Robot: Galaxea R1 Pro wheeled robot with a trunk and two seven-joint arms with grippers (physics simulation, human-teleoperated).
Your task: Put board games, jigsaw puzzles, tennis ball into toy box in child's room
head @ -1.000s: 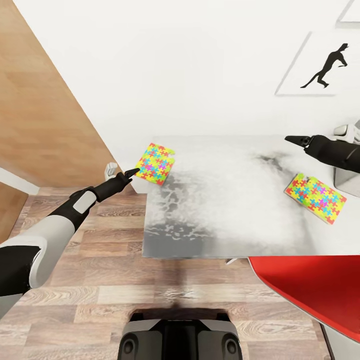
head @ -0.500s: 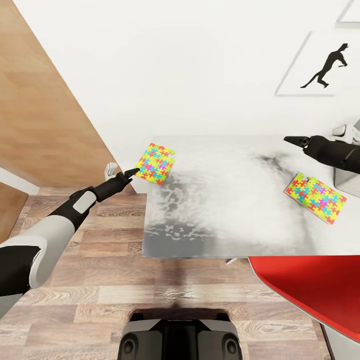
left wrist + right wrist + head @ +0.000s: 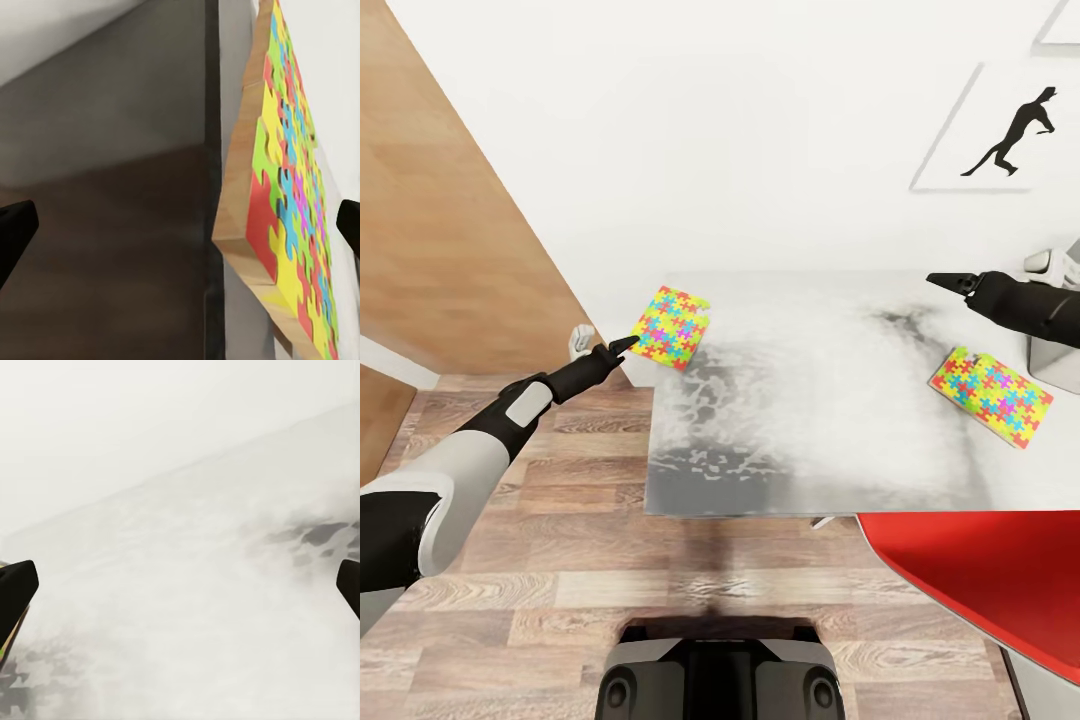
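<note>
Two jigsaw puzzles lie on the pale table (image 3: 830, 440). One puzzle (image 3: 673, 327) sits at the far left corner, overhanging the table's left edge. My left gripper (image 3: 615, 346) is open at that edge. In the left wrist view this puzzle (image 3: 289, 210) shows edge-on, between the spread fingertips (image 3: 15, 229) but touching neither. The other puzzle (image 3: 991, 396) lies near the right. My right gripper (image 3: 945, 281) hovers open over the table beyond it, with nothing between its fingertips (image 3: 15, 589). A light-grey corner of the toy box (image 3: 1057, 365) shows at the right edge.
A red chair (image 3: 985, 575) stands at the table's front right. A wooden door (image 3: 440, 220) is at the left, and wood plank floor (image 3: 560, 560) lies under my left arm. A black athlete poster (image 3: 1010, 130) hangs on the white wall.
</note>
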